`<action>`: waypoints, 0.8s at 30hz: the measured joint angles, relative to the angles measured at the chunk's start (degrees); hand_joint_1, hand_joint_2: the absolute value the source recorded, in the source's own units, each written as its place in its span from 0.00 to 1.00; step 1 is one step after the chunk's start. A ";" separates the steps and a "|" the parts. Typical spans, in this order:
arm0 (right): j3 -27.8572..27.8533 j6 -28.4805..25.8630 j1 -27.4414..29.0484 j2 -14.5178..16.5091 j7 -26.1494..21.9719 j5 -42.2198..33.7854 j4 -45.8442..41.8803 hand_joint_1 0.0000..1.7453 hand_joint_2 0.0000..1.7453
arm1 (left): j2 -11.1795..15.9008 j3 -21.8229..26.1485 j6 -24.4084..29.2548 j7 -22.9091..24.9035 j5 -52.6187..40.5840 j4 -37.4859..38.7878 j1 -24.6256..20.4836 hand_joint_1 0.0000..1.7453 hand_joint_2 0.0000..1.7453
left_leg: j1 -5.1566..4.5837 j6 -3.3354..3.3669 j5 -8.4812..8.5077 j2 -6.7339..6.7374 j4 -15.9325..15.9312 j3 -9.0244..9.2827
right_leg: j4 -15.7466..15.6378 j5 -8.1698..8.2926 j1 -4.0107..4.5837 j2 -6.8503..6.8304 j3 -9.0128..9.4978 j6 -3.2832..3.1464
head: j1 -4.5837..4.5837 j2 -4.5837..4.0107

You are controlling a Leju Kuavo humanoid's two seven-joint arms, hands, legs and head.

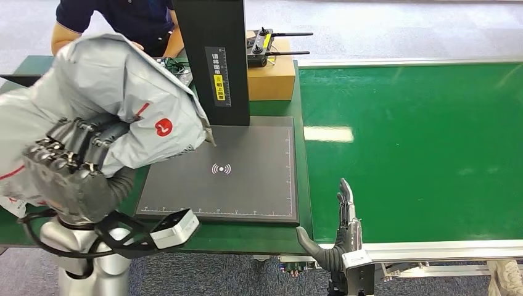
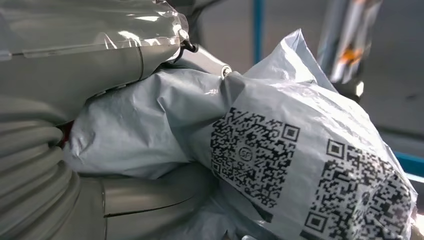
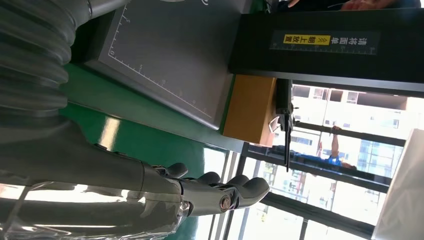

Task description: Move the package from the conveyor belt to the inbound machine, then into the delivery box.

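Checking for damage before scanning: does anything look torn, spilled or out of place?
Nothing stands out. The grey package is crumpled but shows no tear, held in the left hand beside the dark scanner plate; its printed codes look legible.

- The grey package (image 1: 123, 92) carries a red rounded badge with a white mark; no letters can be made out on it.
- On the package in the left wrist view (image 2: 280, 165), two black QR codes sit side by side; no plain text legible.
- The dark scanning pad (image 1: 240, 169) bears a white wireless-signal symbol at its middle and ruler ticks along its edges.
- The black column (image 1: 213, 55) has a vertical label (image 1: 221, 77) with white Chinese characters and a yellow patch; the right wrist view reads roughly 请将面单朝上放置.
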 joint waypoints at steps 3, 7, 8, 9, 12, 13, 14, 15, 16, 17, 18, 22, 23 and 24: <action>0.00 0.01 -0.11 0.20 0.00 0.02 0.48 0.00 1.00 | 0.33 6.93 -0.04 -2.02 0.07 0.01 -2.71 0.67 1.00 | 0.00 -0.02 0.02 0.00 0.00 0.02 | 0.01 0.00 0.01 0.00 -0.01 -0.01 | -0.01 0.00; 0.00 0.43 -0.29 0.36 0.00 -0.03 0.90 0.00 1.00 | 3.68 11.78 -0.14 7.06 0.07 3.59 -5.60 0.05 1.00 | 0.00 -0.06 0.05 0.01 -0.01 0.07 | 0.02 0.01 0.00 0.02 -0.02 -0.06 | 0.01 0.00; 0.01 0.25 -0.34 0.36 0.00 -0.05 1.08 0.00 1.00 | 5.02 12.04 -0.18 12.13 0.02 5.71 -6.12 0.00 1.00 | 0.00 -0.06 0.06 0.01 0.00 0.08 | 0.02 0.00 0.00 0.02 -0.04 -0.08 | -0.01 0.00; 0.03 -0.02 -0.41 0.36 0.00 -0.09 1.26 0.00 1.00 | 6.40 11.85 -0.20 17.99 0.05 8.70 -7.19 0.00 1.00 | 0.00 -0.07 0.08 -0.03 0.00 0.08 | 0.01 -0.02 0.01 -0.01 -0.04 -0.10 | -0.01 0.00; 0.39 -0.74 -0.83 0.34 0.00 -0.37 1.77 0.00 1.00 | 11.35 10.74 -0.50 35.41 1.02 24.39 -13.10 0.00 1.00 | 0.01 -0.13 0.16 -0.04 -0.01 0.10 | 0.04 -0.01 0.01 -0.04 -0.02 -0.19 | 0.00 0.00; 0.59 -0.89 -0.93 0.31 0.00 -0.56 1.94 0.00 1.00 | 13.05 10.79 -0.68 39.63 1.29 31.62 -15.75 0.00 1.00 | 0.02 -0.18 0.21 0.01 -0.02 0.10 | 0.07 0.04 0.02 0.00 -0.02 -0.24 | 0.04 0.00; 0.81 -1.00 -0.99 0.28 0.00 -0.75 2.09 0.00 1.00 | 14.54 11.07 -0.79 42.58 1.40 38.57 -18.27 0.00 1.00 | 0.03 -0.23 0.24 0.10 -0.02 0.10 | 0.10 0.12 0.03 0.08 -0.06 -0.31 | 0.05 0.00; 0.98 -1.07 -1.00 0.25 0.00 -0.94 2.22 0.00 1.00 | 15.88 11.43 -0.79 44.03 1.37 45.00 -20.53 0.00 1.00 | 0.04 -0.27 0.27 0.23 -0.02 0.09 | 0.12 0.19 0.04 0.20 -0.11 -0.36 | 0.07 0.00; 1.14 -1.10 -0.98 0.20 0.00 -1.10 2.32 0.00 1.00 | 16.81 11.76 -0.75 44.56 1.31 50.04 -22.20 0.00 1.00 | 0.05 -0.30 0.28 0.36 -0.02 0.07 | 0.14 0.26 0.04 0.32 -0.17 -0.39 | 0.08 0.00; 1.25 -1.14 -0.94 0.14 0.00 -1.21 2.41 0.00 1.00 | 17.45 12.06 -0.64 44.51 1.21 54.04 -23.41 0.00 1.00 | 0.05 -0.31 0.29 0.46 -0.02 0.05 | 0.14 0.31 0.05 0.42 -0.23 -0.41 | 0.07 0.00; 1.31 -1.17 -0.90 0.07 0.00 -1.31 2.49 0.00 1.00 | 17.91 12.28 -0.57 44.33 1.02 57.45 -24.48 0.00 1.00 | 0.05 -0.30 0.29 0.49 -0.02 0.01 | 0.14 0.33 0.05 0.46 -0.27 -0.39 | 0.07 0.00; 1.54 -1.34 -0.90 -0.17 0.00 -1.89 2.88 0.00 1.00 | 18.58 12.46 -0.44 43.60 0.11 67.07 -26.85 0.00 1.00 | 0.05 -0.31 0.28 0.41 -0.01 -0.09 | 0.14 0.30 0.05 0.43 -0.34 -0.37 | 0.10 0.00; 1.60 -1.40 -0.88 -0.22 0.00 -2.04 2.98 0.00 1.00 | 18.57 12.42 -0.40 43.39 -0.01 68.18 -26.97 0.00 1.00 | 0.05 -0.31 0.26 0.42 -0.01 -0.11 | 0.13 0.30 0.05 0.45 -0.37 -0.36 | 0.10 0.00; 1.66 -1.48 -0.88 -0.28 0.00 -2.10 3.07 0.00 1.00 | 18.55 12.35 -0.38 43.18 -0.09 69.01 -27.06 0.00 1.00 | 0.05 -0.31 0.26 0.42 -0.01 -0.13 | 0.13 0.30 0.05 0.45 -0.40 -0.36 | 0.10 0.00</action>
